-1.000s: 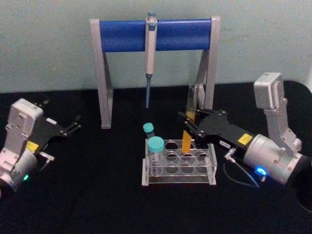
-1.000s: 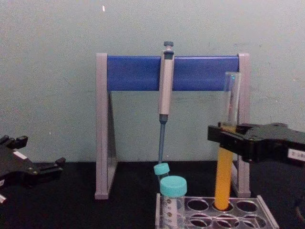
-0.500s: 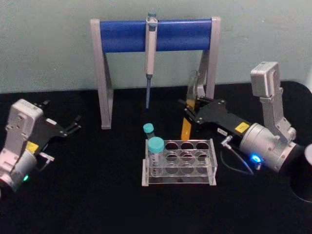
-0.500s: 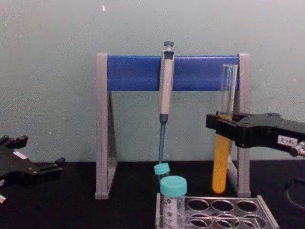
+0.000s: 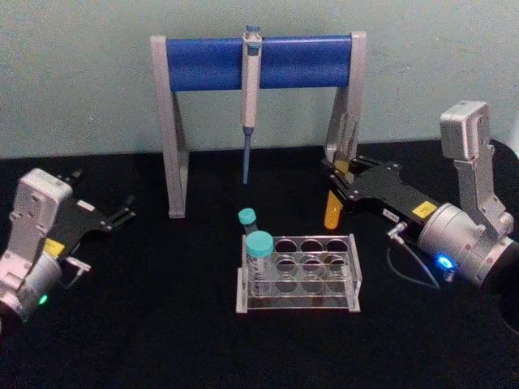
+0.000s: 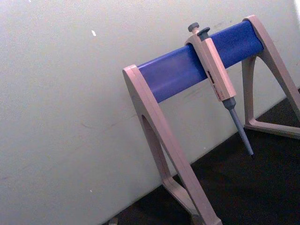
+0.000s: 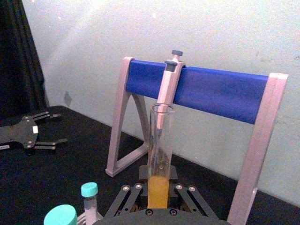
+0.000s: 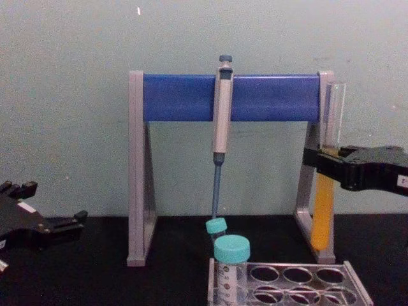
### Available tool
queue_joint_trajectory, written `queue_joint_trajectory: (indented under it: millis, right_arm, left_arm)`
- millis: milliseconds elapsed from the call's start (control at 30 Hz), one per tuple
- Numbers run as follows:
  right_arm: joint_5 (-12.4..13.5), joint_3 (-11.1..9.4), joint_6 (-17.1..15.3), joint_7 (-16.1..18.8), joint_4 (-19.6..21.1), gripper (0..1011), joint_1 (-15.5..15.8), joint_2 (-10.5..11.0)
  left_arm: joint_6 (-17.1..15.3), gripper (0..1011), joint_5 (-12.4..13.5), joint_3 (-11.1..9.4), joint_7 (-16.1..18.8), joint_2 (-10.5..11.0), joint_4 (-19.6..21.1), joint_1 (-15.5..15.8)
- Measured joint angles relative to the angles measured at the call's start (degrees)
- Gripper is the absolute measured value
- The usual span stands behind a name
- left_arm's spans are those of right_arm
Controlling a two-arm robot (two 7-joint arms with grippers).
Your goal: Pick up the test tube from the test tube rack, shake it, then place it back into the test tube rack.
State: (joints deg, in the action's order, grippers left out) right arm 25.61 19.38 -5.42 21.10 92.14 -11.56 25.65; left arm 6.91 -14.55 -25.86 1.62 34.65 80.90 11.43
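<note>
I have the test tube (image 5: 332, 212) clamped in the right gripper (image 5: 334, 180), whose fingers close on it near the top of the orange liquid. It hangs upright in the air, clear of the test tube rack (image 5: 296, 298), behind the right part of the rack's rear edge and just in front of the right leg of the pipette stand (image 5: 259, 61). From the chest view its round bottom sits above the rack's top plate with open air under it.

Open desk (image 5: 162, 324) lies in front of the rack and to its left.

I count one capless tube, two teal-capped tubes (image 5: 260, 243) at the rack's left end, one behind the other, and one pipette (image 5: 250, 81) hanging from the stand's blue bar.

The left gripper (image 5: 122, 212) rests far left on the desk, fingers apart.

In the head view the tube's clear upper half blends into the stand leg. The chest view cuts off the rack's lower part.
</note>
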Motion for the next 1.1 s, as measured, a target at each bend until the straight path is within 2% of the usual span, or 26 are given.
queue_joint_trajectory:
  millis: [1100]
  right_arm:
    - [-0.3, -0.5, -0.1, 0.8, -0.7, 227, -0.1, -0.5]
  left_arm:
    - [0.0, 1001, 0.0, 0.0, 0.0, 0.0, 0.0, 0.0]
